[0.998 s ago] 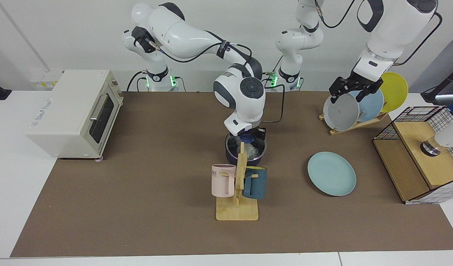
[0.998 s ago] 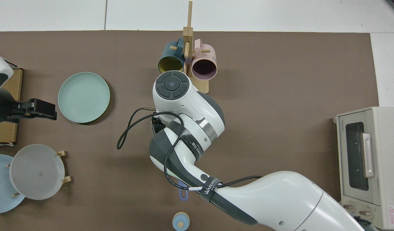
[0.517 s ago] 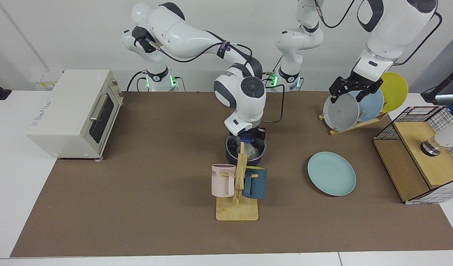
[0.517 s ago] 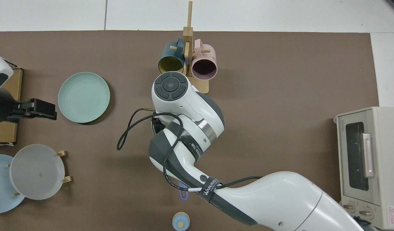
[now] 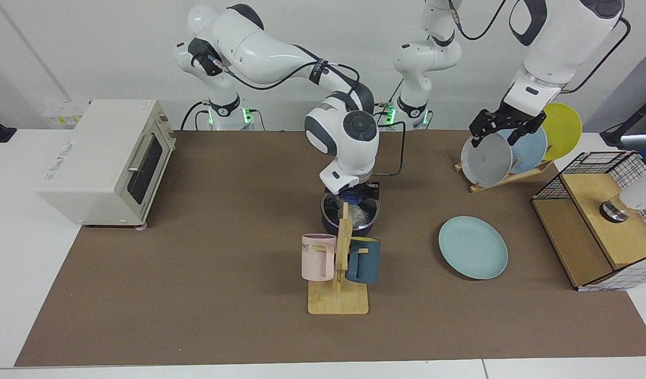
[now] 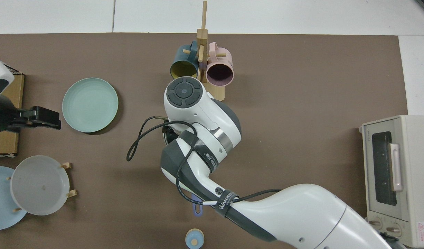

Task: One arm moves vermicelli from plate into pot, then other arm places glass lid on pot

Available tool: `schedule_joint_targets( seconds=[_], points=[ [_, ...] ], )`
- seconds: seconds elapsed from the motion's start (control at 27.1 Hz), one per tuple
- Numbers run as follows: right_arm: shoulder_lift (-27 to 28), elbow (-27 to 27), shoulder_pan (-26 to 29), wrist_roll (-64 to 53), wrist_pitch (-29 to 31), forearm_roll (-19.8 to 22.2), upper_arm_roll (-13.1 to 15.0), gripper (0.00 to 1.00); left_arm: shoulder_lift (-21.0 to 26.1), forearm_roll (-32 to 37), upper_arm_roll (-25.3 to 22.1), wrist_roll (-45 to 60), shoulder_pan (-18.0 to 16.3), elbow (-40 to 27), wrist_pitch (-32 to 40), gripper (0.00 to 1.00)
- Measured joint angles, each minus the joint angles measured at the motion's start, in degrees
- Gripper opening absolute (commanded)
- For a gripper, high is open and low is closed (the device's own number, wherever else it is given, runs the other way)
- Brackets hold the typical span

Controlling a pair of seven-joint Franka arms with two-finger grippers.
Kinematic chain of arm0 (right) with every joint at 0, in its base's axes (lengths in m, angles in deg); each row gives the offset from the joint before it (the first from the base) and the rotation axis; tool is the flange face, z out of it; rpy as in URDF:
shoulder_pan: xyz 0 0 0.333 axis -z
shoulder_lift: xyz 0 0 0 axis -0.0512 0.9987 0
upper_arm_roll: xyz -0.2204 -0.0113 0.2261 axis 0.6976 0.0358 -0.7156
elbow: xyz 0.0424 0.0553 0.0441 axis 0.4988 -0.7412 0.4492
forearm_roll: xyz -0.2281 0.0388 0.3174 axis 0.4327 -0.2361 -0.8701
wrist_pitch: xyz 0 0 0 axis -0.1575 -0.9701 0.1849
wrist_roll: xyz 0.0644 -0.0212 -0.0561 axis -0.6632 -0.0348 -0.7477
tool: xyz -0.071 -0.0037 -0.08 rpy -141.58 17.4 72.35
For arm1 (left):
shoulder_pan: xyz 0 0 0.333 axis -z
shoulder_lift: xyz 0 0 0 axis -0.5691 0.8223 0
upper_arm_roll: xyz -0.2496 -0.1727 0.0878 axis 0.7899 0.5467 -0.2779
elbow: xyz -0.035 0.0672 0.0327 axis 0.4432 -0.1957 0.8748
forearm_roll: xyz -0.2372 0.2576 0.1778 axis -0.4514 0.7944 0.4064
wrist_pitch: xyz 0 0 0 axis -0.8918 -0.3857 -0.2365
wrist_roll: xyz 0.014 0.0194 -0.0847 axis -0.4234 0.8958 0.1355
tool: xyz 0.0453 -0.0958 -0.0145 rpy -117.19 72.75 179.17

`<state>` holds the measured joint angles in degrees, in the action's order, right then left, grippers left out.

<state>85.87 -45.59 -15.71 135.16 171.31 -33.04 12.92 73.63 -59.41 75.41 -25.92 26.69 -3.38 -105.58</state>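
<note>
A mug tree with two mugs stands in front of the lidded pot (image 5: pixel 350 217) mid-table.

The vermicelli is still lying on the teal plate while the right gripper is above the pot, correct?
Not quite. The facing view shows the teal plate bare; the vermicelli is inside the pot. The right gripper is indeed above the pot.

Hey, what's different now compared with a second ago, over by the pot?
The right arm's tool has opened wider above the pot, still at the blue knob of the glass lid on the pot. It has let go. The vermicelli in the pot, the empty plate and the left tool, waiting by the plate rack, have not moved.
</note>
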Motion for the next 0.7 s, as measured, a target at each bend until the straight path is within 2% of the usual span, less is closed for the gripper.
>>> schedule_joint_targets(
  seconds=[0.41,0.7],
  points=[
    [-0.7,1.1,0.0,0.0,-0.6,0.9,-0.8,1.0,0.0,0.0,0.0,0.0,0.0,0.0,0.0,1.0],
    [-6.6,2.3,0.6,-3.7,-1.6,1.1,-0.6,1.0,-0.1,0.0,0.0,0.0,0.0,0.0,0.0,1.0]
  ],
)
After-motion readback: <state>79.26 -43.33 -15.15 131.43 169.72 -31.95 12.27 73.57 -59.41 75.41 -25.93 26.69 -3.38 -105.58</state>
